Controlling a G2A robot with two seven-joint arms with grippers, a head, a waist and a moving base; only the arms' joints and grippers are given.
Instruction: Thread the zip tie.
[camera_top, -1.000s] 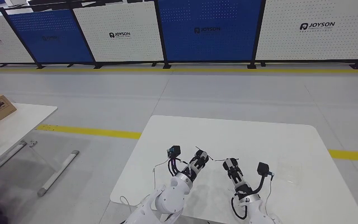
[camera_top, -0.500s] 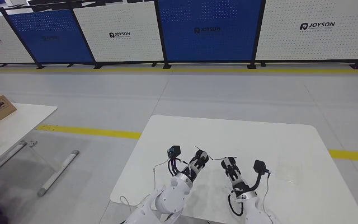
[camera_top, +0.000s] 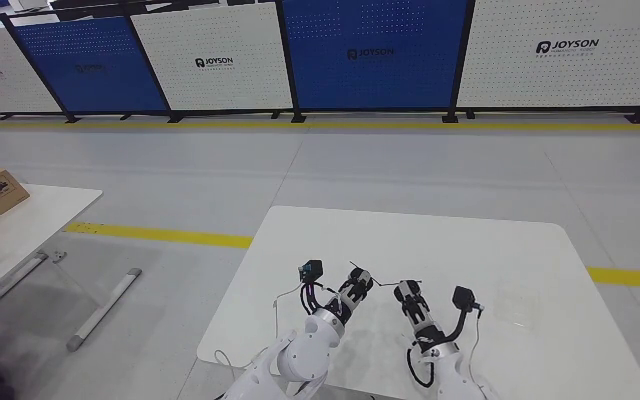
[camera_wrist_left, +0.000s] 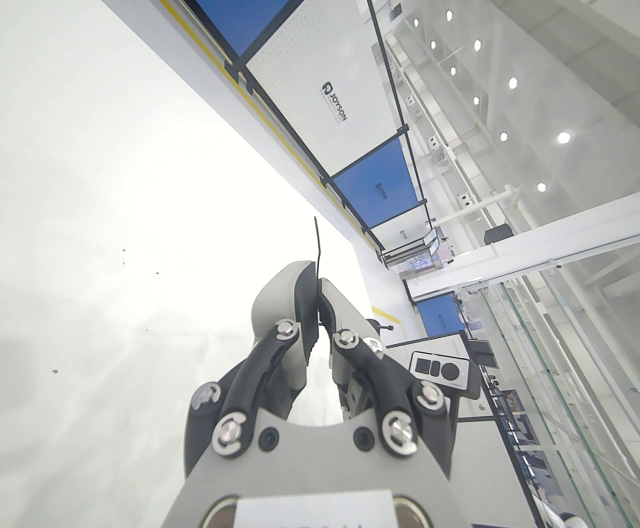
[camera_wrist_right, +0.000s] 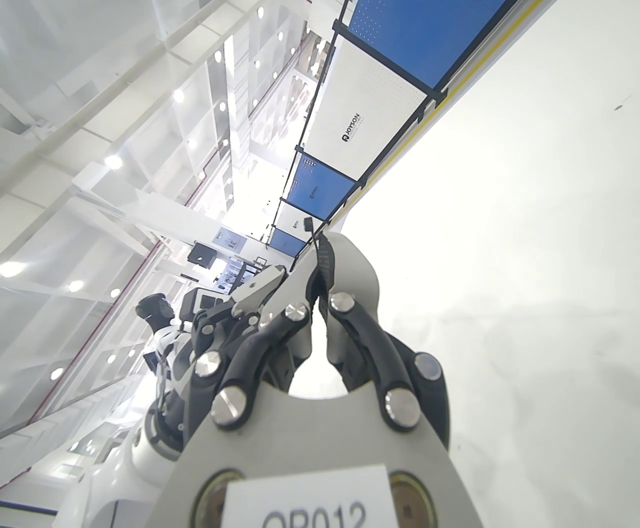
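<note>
A thin black zip tie (camera_top: 385, 283) spans the short gap between my two grippers above the white table (camera_top: 420, 235). My left gripper (camera_top: 361, 280) is shut on one end. In the left wrist view the strap's narrow tail (camera_wrist_left: 316, 240) sticks straight out past the closed left gripper (camera_wrist_left: 317, 274). My right gripper (camera_top: 403, 291) is shut on the other end. In the right wrist view the small square head of the zip tie (camera_wrist_right: 308, 223) pokes out beyond the closed right gripper (camera_wrist_right: 320, 246). The other arm's gripper (camera_wrist_right: 260, 290) shows close beside it.
A faint clear plastic piece (camera_top: 515, 305) lies on the table to the right of the arms. A second white table (camera_top: 40, 215) stands at the far left. Blue and white pegboard panels (camera_top: 375, 55) line the back of the floor.
The right arm has shifted slightly left, bringing its gripper closer to the left one. The left arm has stayed put.
</note>
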